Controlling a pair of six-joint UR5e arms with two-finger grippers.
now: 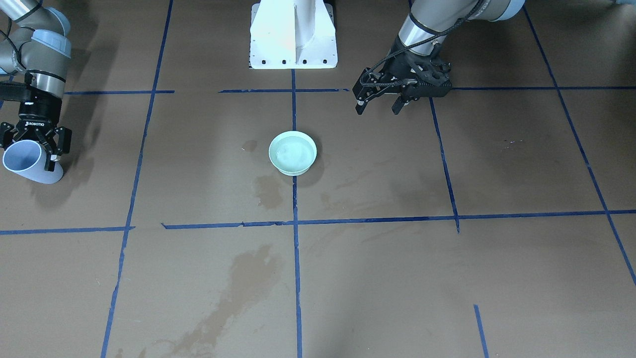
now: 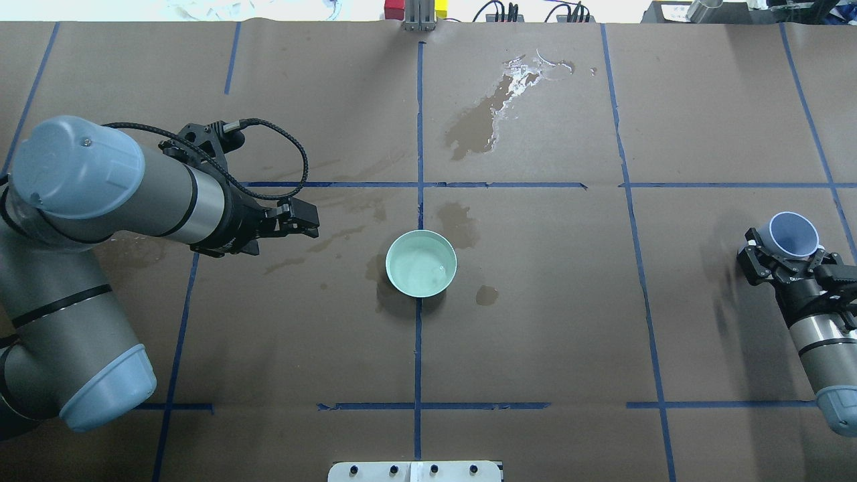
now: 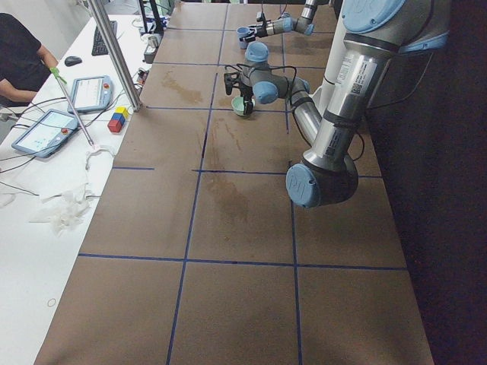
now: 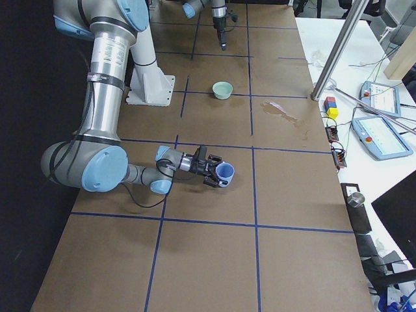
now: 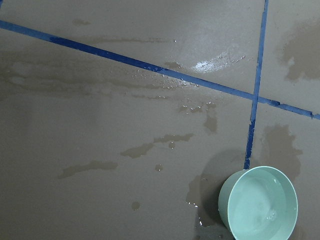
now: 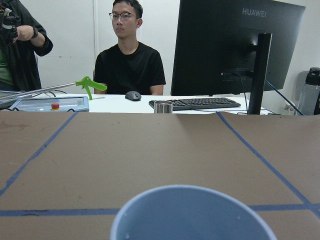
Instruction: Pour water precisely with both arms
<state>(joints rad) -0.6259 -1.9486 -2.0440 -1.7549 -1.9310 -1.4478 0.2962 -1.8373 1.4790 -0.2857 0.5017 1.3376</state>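
A mint-green bowl sits at the table's middle on the blue centre line, with a rippling pool of water in it. It also shows as the bowl and bowl. My left gripper hovers to the bowl's left, open, nothing between its fingers; the same left gripper appears from the front. Far out on the right side my right gripper is opening around a light-blue cup, roughly upright and leaning a little; cup. The cup's contents are not visible.
Dark wet stains mark the brown paper at the far middle, and smaller ones lie around the bowl. The white pedestal stands at the robot's side. Beyond the far edge, a person and a monitor sit at a desk.
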